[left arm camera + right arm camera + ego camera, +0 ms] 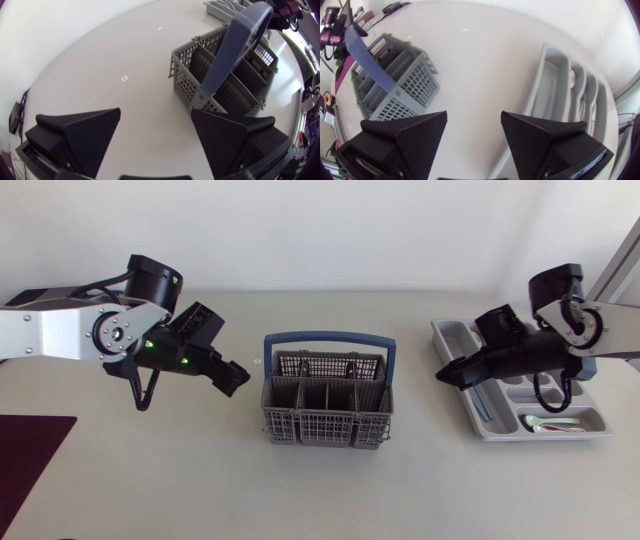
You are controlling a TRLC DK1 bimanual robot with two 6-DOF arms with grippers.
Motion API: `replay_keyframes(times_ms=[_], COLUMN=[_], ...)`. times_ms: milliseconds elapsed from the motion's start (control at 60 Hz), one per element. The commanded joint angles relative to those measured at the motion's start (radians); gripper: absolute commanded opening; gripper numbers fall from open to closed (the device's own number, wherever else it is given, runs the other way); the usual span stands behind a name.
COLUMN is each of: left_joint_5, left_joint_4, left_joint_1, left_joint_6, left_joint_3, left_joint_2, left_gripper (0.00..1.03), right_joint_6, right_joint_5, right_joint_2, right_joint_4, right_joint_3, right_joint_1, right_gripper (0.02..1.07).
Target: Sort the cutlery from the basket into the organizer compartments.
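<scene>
One grey plastic lattice basket [325,423] with one blue arched handle [330,337] stood mid-table [330,490]. One light grey plastic organizer tray [452,332] lay at 3 o'clock from the basket, well apart from it.

Two arms were in view. The left black wedge-fingered gripper [238,377] hung at 9 o'clock of the basket, near it but not touching. Its fingers [90,135] were spread wide with nothing between them, and the basket [185,82] was ahead and to one side. The right black wedge-fingered gripper [447,376] hung at the organizer's 9 o'clock edge, between tray and basket. Its fingers [535,135] were also spread and held nothing. In the right wrist view the basket [415,80] lay ahead on one side and the organizer [540,85] on the other.

Cutlery count in the organizer: one pale green spoon [550,422] and one white spoon in the cross compartment at the 5 o'clock end, and one pale blue long piece [485,400] in a long slot, kind unclear. The rest was hidden by the right arm.

One dark maroon mat [28,455] sat at 8 o'clock of the basket, at the table edge.
</scene>
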Motion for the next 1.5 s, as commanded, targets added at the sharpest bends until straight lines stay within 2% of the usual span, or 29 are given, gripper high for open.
replay_keyframes(times_ms=[0, 233, 550, 1000, 1183, 1483], left_joint_5=[0.002, 0.004, 0.005, 0.004, 0.004, 0.004], left_joint_4=[-0.01, -0.02, -0.01, -0.005, -0.008, -0.011], left_joint_1=[-0.03, -0.073, -0.073, -0.041, -0.03, -0.023], left_joint_6=[0.029, 0.043, 0.055, 0.073, 0.073, 0.075], left_joint_3=[-0.041, -0.074, -0.058, 0.037, 0.095, 0.084], left_joint_2=[0.017, 0.008, 0.032, 0.086, 0.137, 0.146], left_gripper=[0.97, 0.97, 0.97, 0.97, 0.97, 0.98], right_joint_6=[0.034, 0.091, 0.159, 0.18, 0.18, 0.176], right_joint_5=[0.007, 0.067, 0.104, 0.139, 0.148, 0.153], right_joint_2=[-0.009, 0.019, 0.103, 0.201, 0.206, 0.206], right_joint_4=[-0.018, -0.015, -0.004, -0.027, -0.03, -0.026], right_joint_3=[-0.037, -0.022, 0.046, 0.182, 0.188, 0.17], right_joint_1=[0.071, 0.213, 0.331, 0.362, 0.365, 0.351], right_gripper=[0.83, 0.85, 0.85, 0.85, 0.86, 0.88])
